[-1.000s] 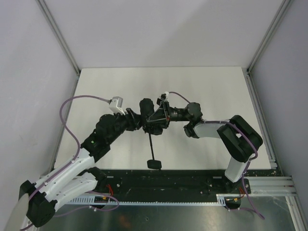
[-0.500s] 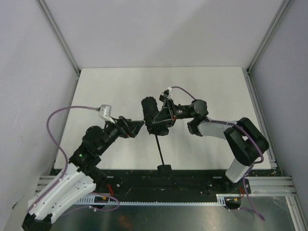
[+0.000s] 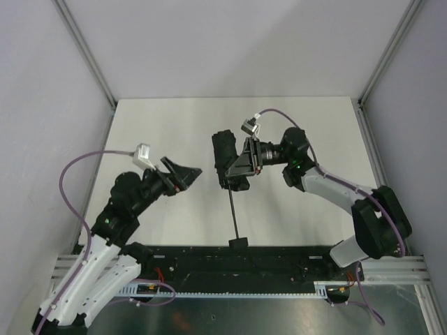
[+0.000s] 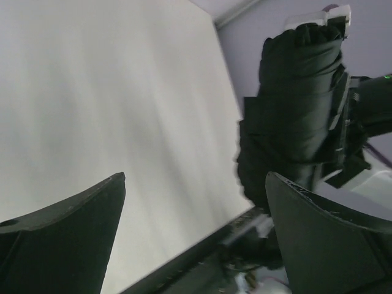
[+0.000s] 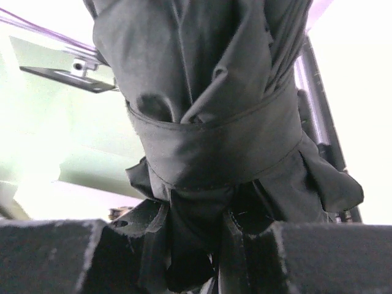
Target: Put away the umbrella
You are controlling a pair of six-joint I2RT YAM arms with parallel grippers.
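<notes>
Gripping the umbrella (image 3: pixel 225 155) by its strapped black bundle, your right gripper (image 3: pixel 241 166) holds it over the middle of the white table (image 3: pixel 160 125).

Your left gripper (image 3: pixel 183 174) stands wide open just left of the bundle and apart from it, and its two fingers (image 4: pixel 67 233) frame mostly bare table in the left wrist view. The slim shaft (image 3: pixel 232 208) runs from the bundle toward you, ending in the small handle (image 3: pixel 238 243) at the table's near edge; you cannot tell whether the handle touches the surface. In the right wrist view, the fabric band (image 5: pixel 208 153) wraps the folds just above the clamped jaws.
</notes>
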